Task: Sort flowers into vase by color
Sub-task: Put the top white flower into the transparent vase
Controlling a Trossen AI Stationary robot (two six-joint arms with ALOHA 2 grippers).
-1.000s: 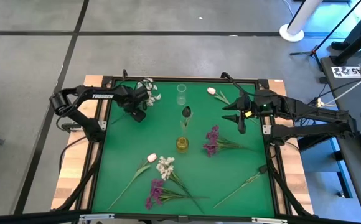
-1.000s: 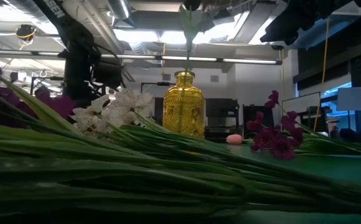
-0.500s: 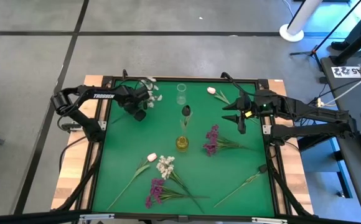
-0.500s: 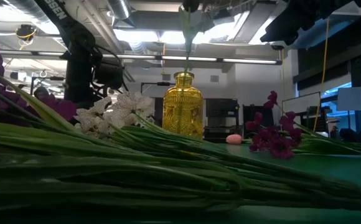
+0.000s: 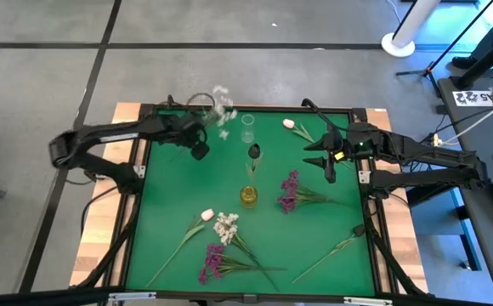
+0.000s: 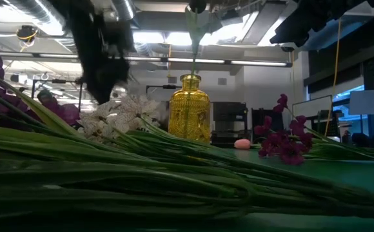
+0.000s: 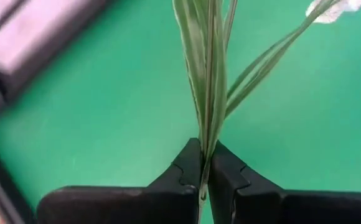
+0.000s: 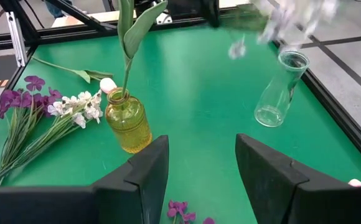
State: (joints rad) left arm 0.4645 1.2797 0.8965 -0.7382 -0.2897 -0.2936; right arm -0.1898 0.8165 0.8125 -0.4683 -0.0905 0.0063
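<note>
My left gripper (image 5: 201,150) is shut on a white-blossom sprig, and its blurred blossoms (image 5: 222,104) stand over the table's far edge, just left of the clear glass vase (image 5: 247,127). The yellow vase (image 5: 248,196) at mid table holds one tulip stem (image 5: 254,154). My right gripper (image 5: 330,167) hangs open and empty at the far right, near a purple sprig (image 5: 291,191) lying on the mat. A pink tulip (image 5: 288,123) lies at the far edge. A tulip (image 5: 206,216), a white sprig (image 5: 225,227) and a purple sprig (image 5: 212,259) lie near the front. My left gripper pinches the white sprig's thin green stems and leaves (image 7: 206,146) between its two fingers (image 7: 187,168). The stems run straight on past the fingertips, toward the far right. The blossom end (image 7: 330,9) is lifted clear of the mat.
A dark tulip lies at the front right. A black frame rims the green mat (image 5: 170,195). The clear vase also shows in the right wrist view (image 8: 280,87), with the yellow vase (image 8: 129,127) beside it.
My left gripper has risen and gone toward the table's right edge, toward the clear vase, now shut on the white sprig. The blossoms have swung up from beside the gripper to over the far edge near the clear vase.
</note>
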